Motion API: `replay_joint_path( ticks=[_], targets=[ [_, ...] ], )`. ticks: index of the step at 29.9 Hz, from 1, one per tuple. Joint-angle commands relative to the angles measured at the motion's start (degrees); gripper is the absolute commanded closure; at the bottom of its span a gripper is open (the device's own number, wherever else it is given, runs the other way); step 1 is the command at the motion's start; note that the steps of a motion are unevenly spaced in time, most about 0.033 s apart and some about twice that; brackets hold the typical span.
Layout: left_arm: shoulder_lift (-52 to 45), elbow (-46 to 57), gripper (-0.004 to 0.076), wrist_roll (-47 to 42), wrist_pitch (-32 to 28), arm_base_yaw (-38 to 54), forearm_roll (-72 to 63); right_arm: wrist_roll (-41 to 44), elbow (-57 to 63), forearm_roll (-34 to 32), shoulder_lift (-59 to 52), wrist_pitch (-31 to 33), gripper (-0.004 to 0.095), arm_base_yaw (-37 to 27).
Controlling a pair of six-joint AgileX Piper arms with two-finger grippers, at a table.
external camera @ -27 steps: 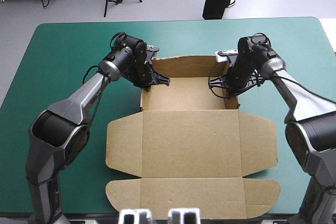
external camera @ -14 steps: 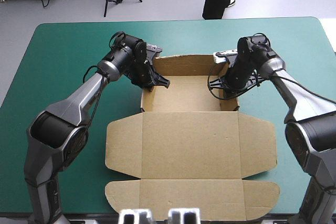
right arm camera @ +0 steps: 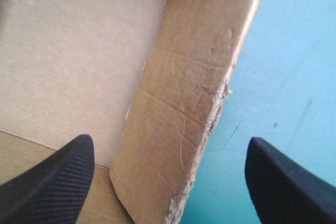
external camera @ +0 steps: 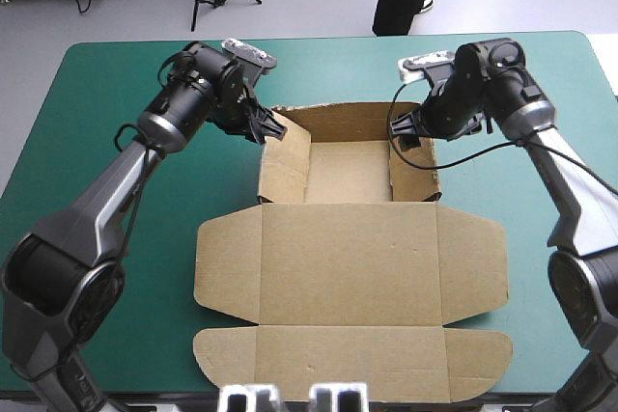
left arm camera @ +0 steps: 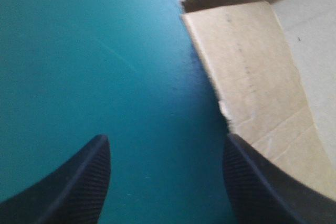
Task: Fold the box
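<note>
The brown box [external camera: 352, 258] lies in the middle of the surface on the teal-green cover [external camera: 319, 69], partly formed. Its far part is an open tray [external camera: 350, 171]: the far wall [external camera: 338, 121] stands up, and the left side wall [external camera: 287, 166] and right side wall [external camera: 410, 176] are raised and lean inward over the floor. Inside the tray only its own pale board floor shows. The lid [external camera: 352, 238] lies flat on the near side of the tray, with a rounded flap at each end and a long front flap [external camera: 352, 364] reaching toward the near edge of the surface.

The left hand [external camera: 270, 127] hovers at the far-left corner of the tray, just outside the left wall. In its wrist view the left hand [left arm camera: 165, 137] is spread wide and grips nothing. The cover [left arm camera: 105, 51] lies between its fingers, and the box [left arm camera: 252, 66] shows ahead of and beside one finger [left arm camera: 252, 182].

The right hand [external camera: 406, 132] is above the far end of the right side wall. In its wrist view the right hand [right arm camera: 168, 139] is also wide apart and empty. The torn-edged side wall [right arm camera: 178, 119] rises between the fingers. One finger [right arm camera: 47, 182] is over the tray floor [right arm camera: 79, 51], the other [right arm camera: 289, 182] over the cover [right arm camera: 294, 77] outside.
</note>
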Motion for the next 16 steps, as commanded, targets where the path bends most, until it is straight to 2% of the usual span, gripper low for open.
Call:
replay_joint_path(
  ticks=[1,4,9,10,16],
  targets=[
    [-8.81,-1.86,0.0276,-0.44,3.03,-0.38,4.1,-1.92,-4.25,-0.07,-7.22,1.58,0.0169,0.03],
    [-14.64,-0.83,0.035,3.79,3.11,-0.38,2.27,-3.93,-4.37,-0.32,-10.8,1.58,0.0169,0.03],
    [-25.3,4.91,0.0689,8.99,3.11,-0.38,1.54,-3.95,-4.37,-2.7,-13.51,1.58,0.0169,0.03],
    [-26.94,6.67,0.0735,9.93,3.11,-0.38,1.54,-3.95,-4.37,-2.72,-13.51,1.58,0.0169,0.03],
    [-37.12,20.27,0.0727,10.69,3.11,-0.38,0.75,-3.72,-4.16,-3.29,-12.4,1.58,0.0169,0.03]
  ],
)
